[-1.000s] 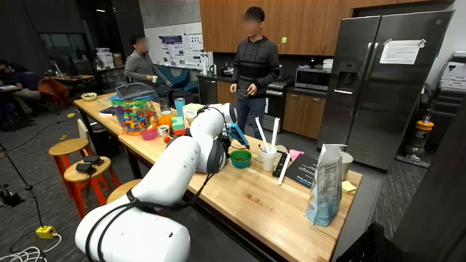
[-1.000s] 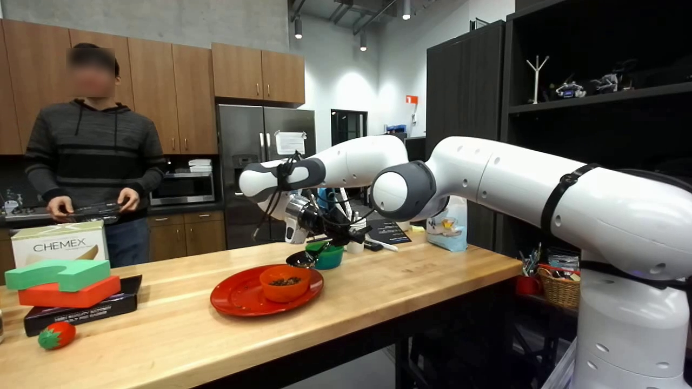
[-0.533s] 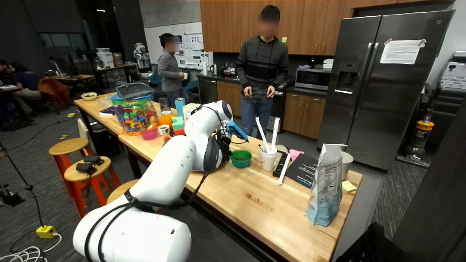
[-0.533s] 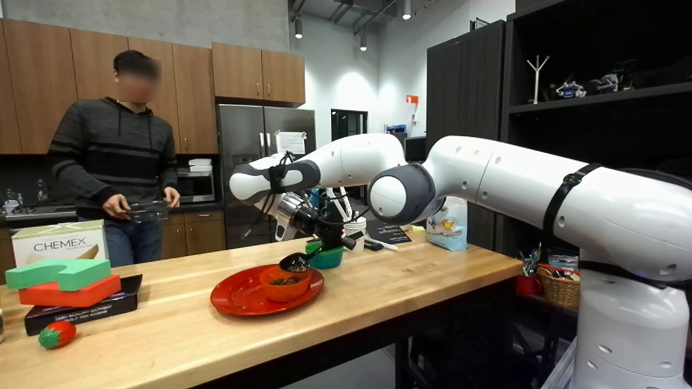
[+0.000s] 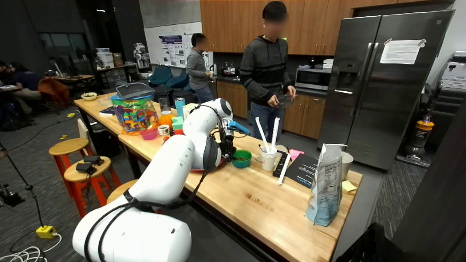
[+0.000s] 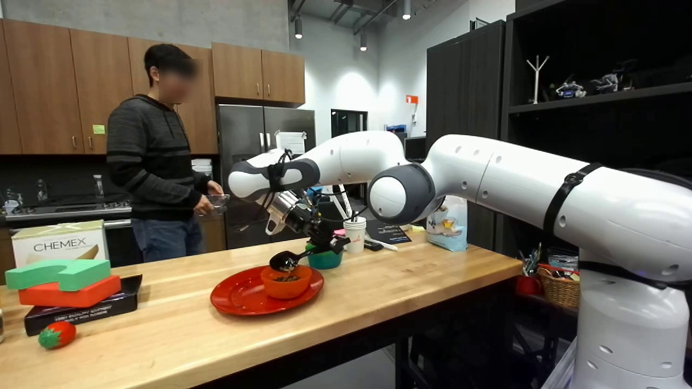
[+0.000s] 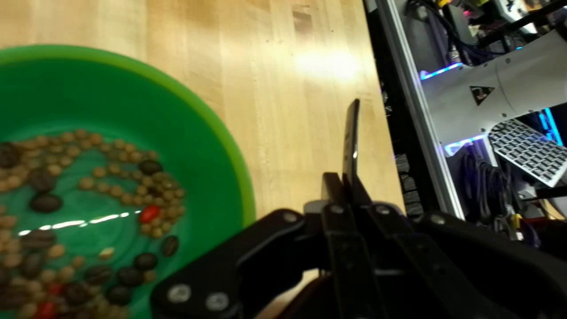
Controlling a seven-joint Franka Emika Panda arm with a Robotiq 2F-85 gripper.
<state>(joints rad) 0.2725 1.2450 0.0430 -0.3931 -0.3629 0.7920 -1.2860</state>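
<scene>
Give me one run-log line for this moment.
gripper: shut on spoon | spoon: head at orange bowl, contact unclear | orange bowl: on red plate | green bowl: near gripper, holds beans

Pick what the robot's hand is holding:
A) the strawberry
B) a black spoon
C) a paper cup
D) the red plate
B: the black spoon juts out from the closed hand, and an exterior view shows its scoop end at the rim of the orange bowl.
</scene>
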